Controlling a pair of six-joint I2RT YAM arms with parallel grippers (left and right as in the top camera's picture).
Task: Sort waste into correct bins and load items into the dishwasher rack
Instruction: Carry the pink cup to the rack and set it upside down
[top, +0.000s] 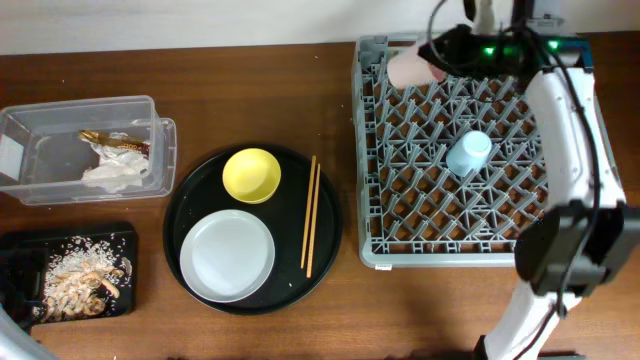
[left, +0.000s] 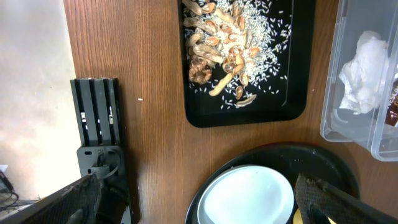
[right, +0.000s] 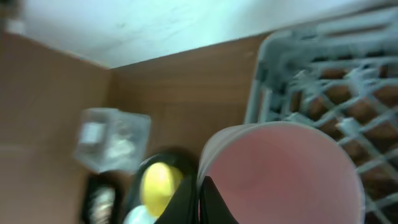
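A: Over far-left corner of dishwasher rack (top: 440, 258), hanging w/ pink cup (top: 408, 70) tipped sideways, clamping it at the rim w/ right gripper (top: 435, 62), closed down to wall thickness. Guessing: gripping by rim for lowering it btw pegs (top: 420, 200) w/o fouling the grid.

B: Asking abt light blue cup (top: 468, 152).

A: Lying inside rack already, near centre, leaning among pegs. Sitting well apart from pink one's corner, prob. leaving slots free.

B: And left side?

A: Parking left gripper (left: 199, 211) far left of rack, spreading fingers (left: 323, 199) wide, gripping nothing. Showing white plate (left: 249, 196) btw them in wrist view. Prob. idling clear of right arm's reach.

B: Wondering abt other items.

A: Resting just left of rack on round black tray (top: 200, 200): yellow bowl (top: 251, 175), plate, chopsticks (top: 311, 215) lying along tray's rack-side edge. Not loading any yet; prob. staging there for short carries.

B: Waste?

A: Looking sorted. Lying far left of rack in clear tub (top: 80, 104): napkin (top: 118, 172) & wrapper (top: 115, 142). Filling shallow black tray (top: 120, 235), left of rack & nearer robot: food scraps (top: 80, 280) w/ rice. Judging sorting done, loading barely underway.
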